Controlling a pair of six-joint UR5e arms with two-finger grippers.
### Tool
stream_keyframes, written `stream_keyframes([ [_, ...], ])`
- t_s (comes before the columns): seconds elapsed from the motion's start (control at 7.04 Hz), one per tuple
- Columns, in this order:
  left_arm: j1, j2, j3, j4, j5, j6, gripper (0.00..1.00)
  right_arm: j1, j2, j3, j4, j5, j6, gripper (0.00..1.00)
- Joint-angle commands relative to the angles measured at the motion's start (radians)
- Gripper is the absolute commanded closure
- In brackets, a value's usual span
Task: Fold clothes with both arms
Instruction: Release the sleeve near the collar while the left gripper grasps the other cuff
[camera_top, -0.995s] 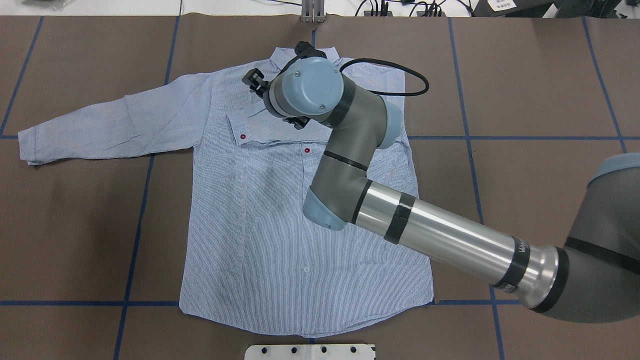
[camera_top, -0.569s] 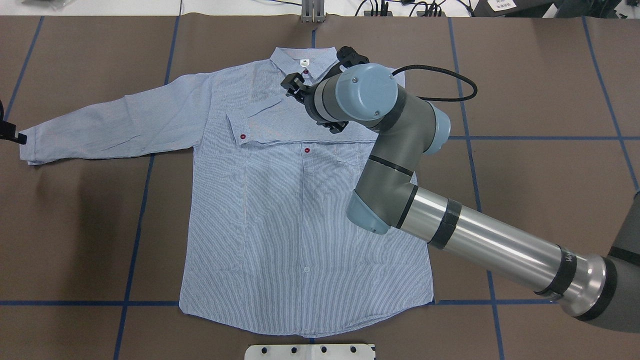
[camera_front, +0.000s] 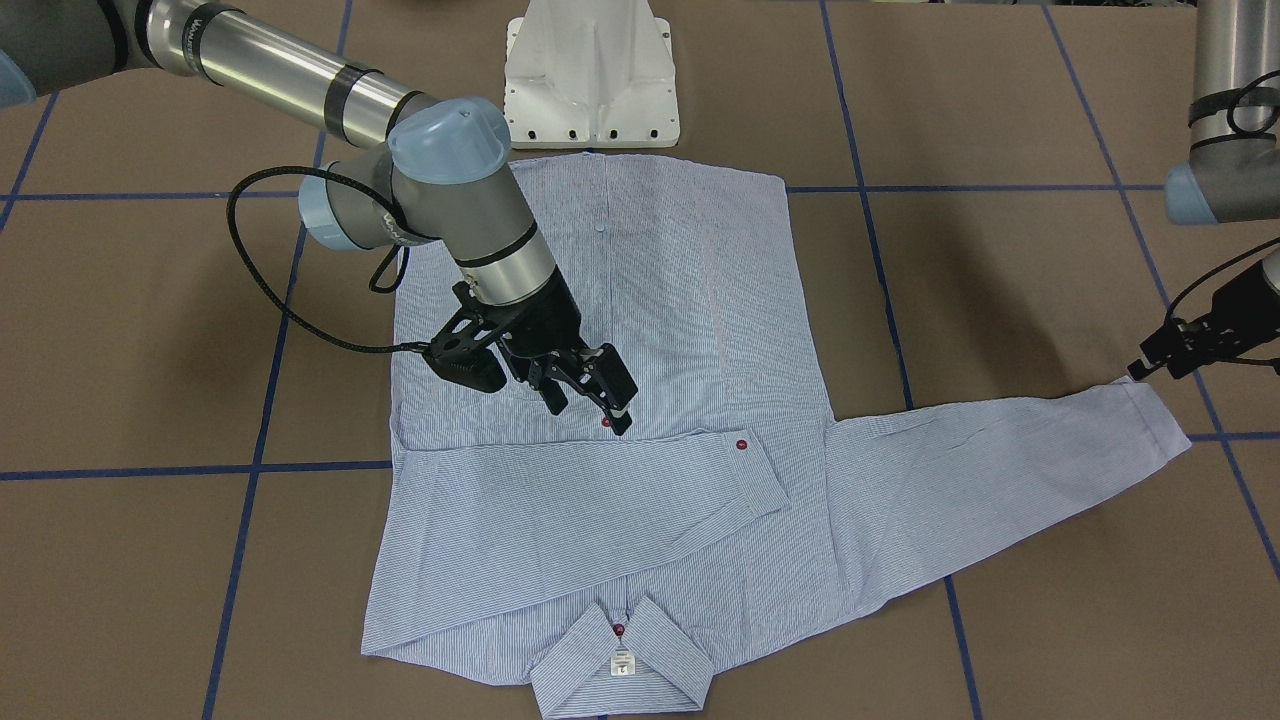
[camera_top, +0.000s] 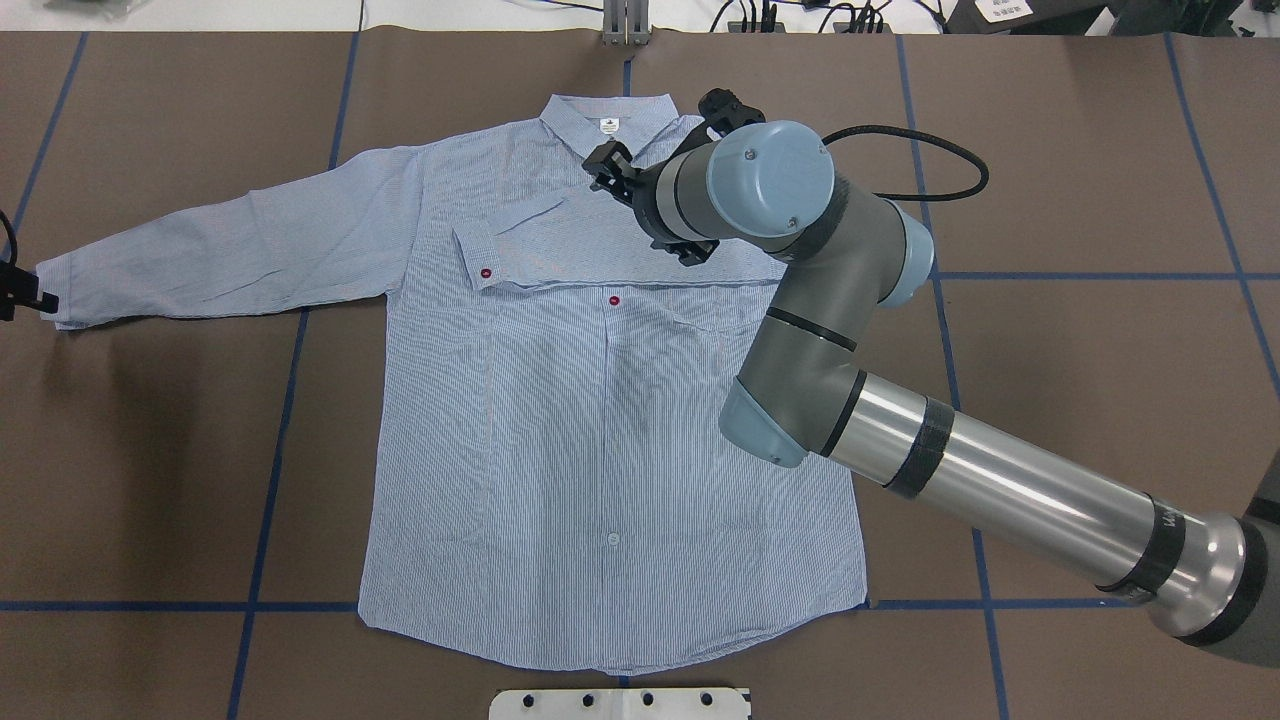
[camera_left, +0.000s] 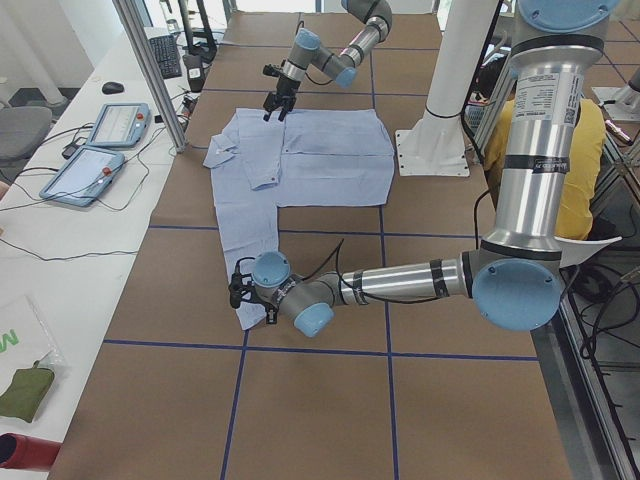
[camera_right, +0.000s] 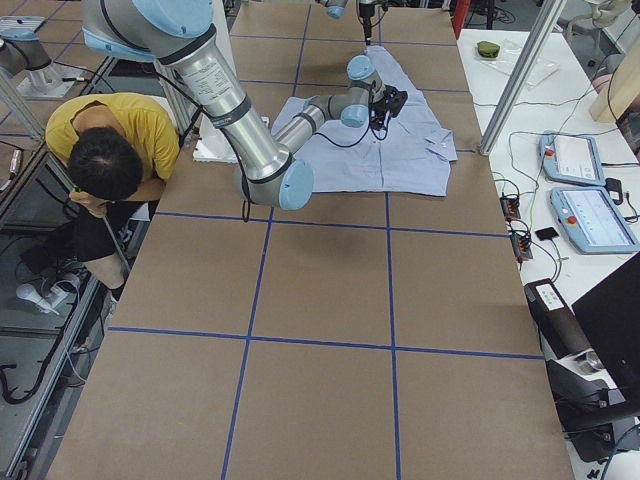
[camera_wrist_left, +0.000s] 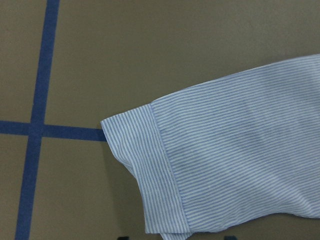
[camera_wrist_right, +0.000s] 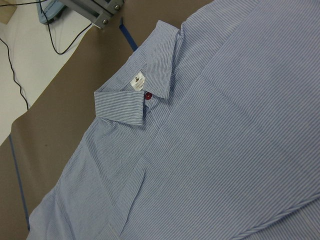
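Right gripper (camera_front: 590, 400) had its fingers spread and carried nothing. It hung over the chest of the striped shirt (camera_top: 560, 420), just near-side of the sleeve already folded across it (camera_top: 600, 262). Across the last second the right arm (camera_top: 1000, 490) had swung rightward, away from that sleeve's cuff (camera_top: 482, 258) and toward the shirt's right shoulder. The folded sleeve had not stirred as the arm left, so the first sleeve fold looked finished and let go.

Left gripper (camera_top: 22, 292) was the newcomer: absent from the overhead view a second ago, it now sat at the table's far-left edge, right at the cuff (camera_wrist_left: 145, 175) of the other sleeve (camera_top: 220, 250), which lay stretched out flat. Its fingers seemed parted (only two dark tips, set wide, showed at the bottom of its wrist view), with the cuff's edge already between them.

Shirt lay buttons-up on the brown table (camera_top: 1050, 150), collar (camera_top: 605, 118) at the far side, hem toward the robot.

My reading: work was passing from right arm to left. The second sleeve was next, and the right arm needed to clear the chest before that sleeve could come across.
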Motion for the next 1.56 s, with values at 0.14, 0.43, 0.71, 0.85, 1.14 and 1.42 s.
stream_keyframes([
  [0.14, 0.018, -0.057, 0.06, -0.001, 0.001, -0.001, 0.39, 0.001, -0.009, 0.001, 0.001, 0.0, 0.0, 0.0],
  [0.43, 0.021, -0.057, 0.065, -0.001, 0.001, 0.001, 0.39, 0.001, -0.007, 0.001, 0.001, -0.001, -0.002, 0.0],
  [0.71, 0.021, -0.057, 0.083, -0.018, 0.003, 0.004, 0.41, 0.001, -0.007, 0.001, 0.001, -0.001, -0.002, 0.0],
  [0.85, 0.021, -0.057, 0.094, -0.027, 0.003, 0.002, 0.41, 0.001, -0.007, 0.001, 0.001, -0.001, -0.002, 0.0],
  [1.14, 0.023, -0.054, 0.094, -0.029, 0.001, 0.004, 0.41, 0.001, -0.003, 0.001, 0.001, -0.001, 0.0, 0.0],
  [1.42, 0.021, -0.046, 0.094, -0.029, 0.001, 0.001, 0.53, 0.001, -0.003, 0.002, 0.001, -0.001, 0.002, 0.0],
])
